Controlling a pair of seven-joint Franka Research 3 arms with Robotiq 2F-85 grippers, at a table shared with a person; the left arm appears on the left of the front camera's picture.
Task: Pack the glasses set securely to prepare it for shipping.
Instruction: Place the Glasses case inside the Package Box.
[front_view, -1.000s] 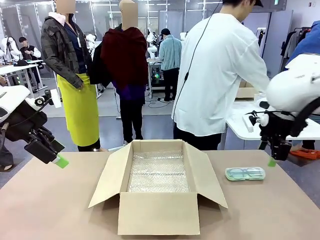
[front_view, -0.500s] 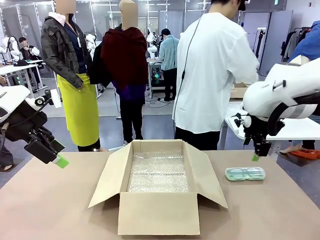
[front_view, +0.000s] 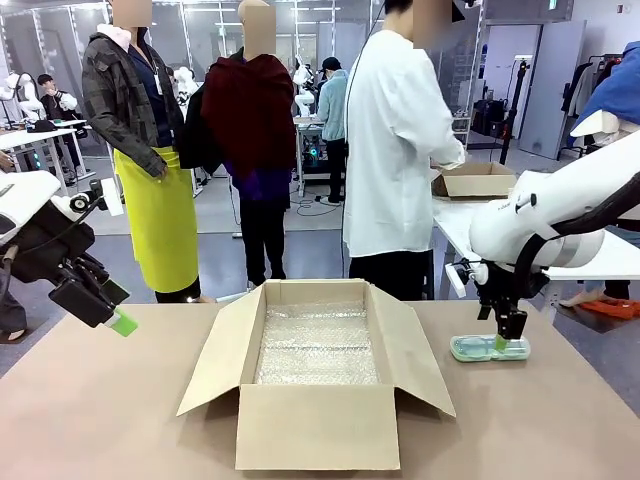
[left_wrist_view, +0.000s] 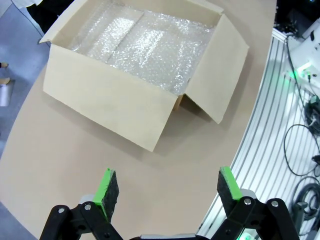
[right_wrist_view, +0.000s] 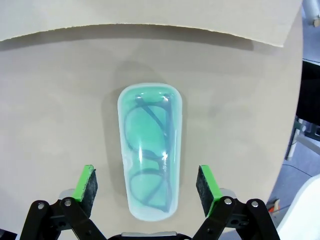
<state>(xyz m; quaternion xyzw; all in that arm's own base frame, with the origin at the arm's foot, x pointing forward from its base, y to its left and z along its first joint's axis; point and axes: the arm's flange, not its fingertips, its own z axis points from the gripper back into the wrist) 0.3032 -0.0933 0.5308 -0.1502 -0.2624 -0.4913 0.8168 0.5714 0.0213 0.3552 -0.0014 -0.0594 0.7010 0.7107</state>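
While the bubble-lined box (front_view: 310, 430) at centre frame holds no case yet, the right tool (right_wrist_view: 146, 181) hangs open over the unpacked mint-green case (right_wrist_view: 147, 145).

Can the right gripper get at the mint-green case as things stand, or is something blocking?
Likely yes. The right gripper is open, its pads flanking one end of the mint-green case, which lies flat on the table apart from the cardboard box.

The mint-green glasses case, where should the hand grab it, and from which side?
Across its narrow middle, from straight above: the mint-green case lies flat on the table, long sides bare, and the open right hand straddles them.
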